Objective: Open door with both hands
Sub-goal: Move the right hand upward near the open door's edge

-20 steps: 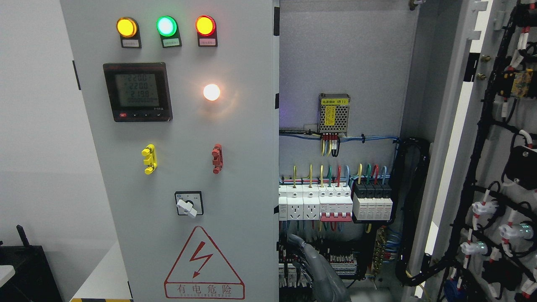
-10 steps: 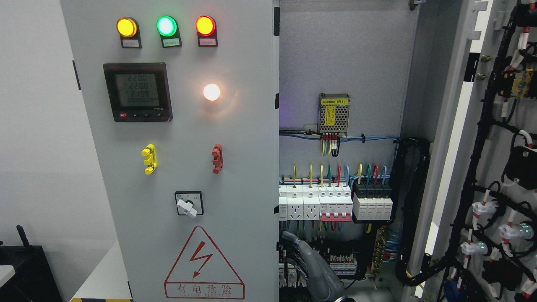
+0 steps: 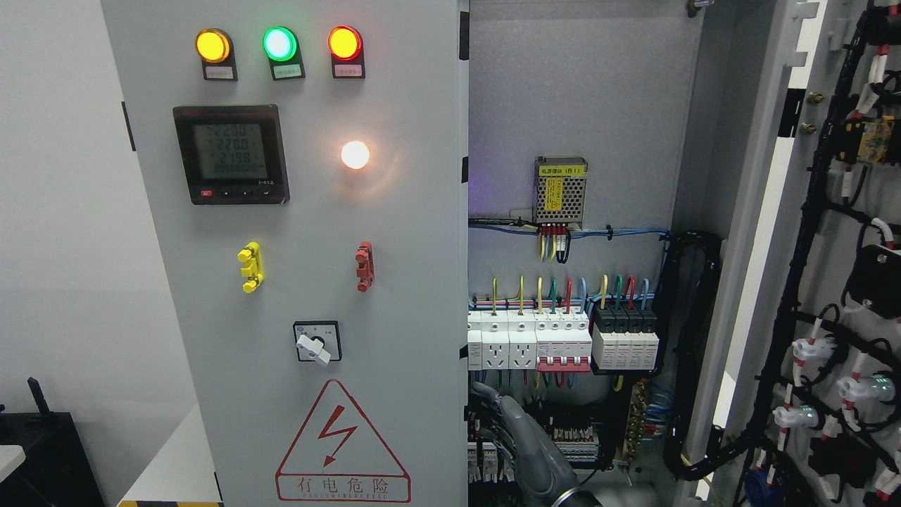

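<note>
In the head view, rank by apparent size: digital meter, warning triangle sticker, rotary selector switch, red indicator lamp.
1. Warning triangle sticker
2. Digital meter
3. Rotary selector switch
4. Red indicator lamp

All sit on the same closed door panel, so nearness hardly skews this.

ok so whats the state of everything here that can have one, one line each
right door, swung open
left door, closed
yellow lamp, lit
green lamp, lit
red lamp, lit
white lamp, lit
meter, display on
selector switch, handle slanting from upper left to lower right
hand, at the left door's edge; side and grip cannot be told
</note>
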You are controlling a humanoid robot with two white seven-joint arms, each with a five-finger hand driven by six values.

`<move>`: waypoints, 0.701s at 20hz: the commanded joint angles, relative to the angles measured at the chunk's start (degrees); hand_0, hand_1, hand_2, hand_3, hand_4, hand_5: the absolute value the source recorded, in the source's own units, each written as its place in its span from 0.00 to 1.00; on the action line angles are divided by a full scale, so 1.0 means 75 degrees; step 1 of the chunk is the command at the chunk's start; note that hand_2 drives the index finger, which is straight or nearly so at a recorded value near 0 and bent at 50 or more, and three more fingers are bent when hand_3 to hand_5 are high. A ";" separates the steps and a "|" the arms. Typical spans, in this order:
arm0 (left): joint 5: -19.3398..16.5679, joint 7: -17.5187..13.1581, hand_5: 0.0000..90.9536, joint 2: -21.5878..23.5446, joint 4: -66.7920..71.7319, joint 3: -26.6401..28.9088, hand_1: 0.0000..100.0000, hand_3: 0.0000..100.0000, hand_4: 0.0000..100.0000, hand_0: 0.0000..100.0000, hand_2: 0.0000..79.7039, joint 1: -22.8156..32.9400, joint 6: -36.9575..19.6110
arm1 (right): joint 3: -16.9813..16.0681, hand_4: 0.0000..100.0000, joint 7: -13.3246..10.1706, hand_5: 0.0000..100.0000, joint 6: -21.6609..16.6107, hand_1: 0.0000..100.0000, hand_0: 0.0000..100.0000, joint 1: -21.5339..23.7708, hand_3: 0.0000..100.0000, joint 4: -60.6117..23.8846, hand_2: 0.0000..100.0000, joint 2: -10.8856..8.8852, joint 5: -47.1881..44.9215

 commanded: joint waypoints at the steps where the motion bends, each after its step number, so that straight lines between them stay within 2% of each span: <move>1: -0.0011 -0.0002 0.00 0.0000 0.0000 0.0000 0.00 0.00 0.03 0.00 0.00 0.0000 0.0005 | 0.0057 0.00 0.0004 0.00 0.0002 0.00 0.11 -0.0117 0.00 0.0298 0.00 -0.0040 -0.0040; 6: -0.0011 -0.0002 0.00 0.0000 0.0000 0.0000 0.00 0.00 0.03 0.00 0.00 0.0000 0.0005 | 0.0057 0.00 0.0051 0.00 0.0002 0.00 0.11 -0.0175 0.00 0.0451 0.00 -0.0110 -0.0040; 8: 0.0001 -0.0002 0.00 0.0000 0.0000 0.0000 0.00 0.00 0.03 0.00 0.00 0.0000 0.0005 | 0.0057 0.00 0.0342 0.00 0.0002 0.00 0.11 -0.0175 0.00 0.0427 0.00 -0.0111 -0.0040; 9: 0.0001 -0.0002 0.00 0.0000 0.0000 0.0000 0.00 0.00 0.03 0.00 0.00 0.0000 0.0005 | 0.0057 0.00 0.0390 0.00 0.0002 0.00 0.11 -0.0175 0.00 0.0415 0.00 -0.0111 -0.0040; 14: -0.0011 -0.0002 0.00 0.0000 0.0000 0.0000 0.00 0.00 0.03 0.00 0.00 0.0000 0.0005 | 0.0057 0.00 0.0402 0.00 0.0002 0.00 0.11 -0.0199 0.00 0.0415 0.00 -0.0122 -0.0052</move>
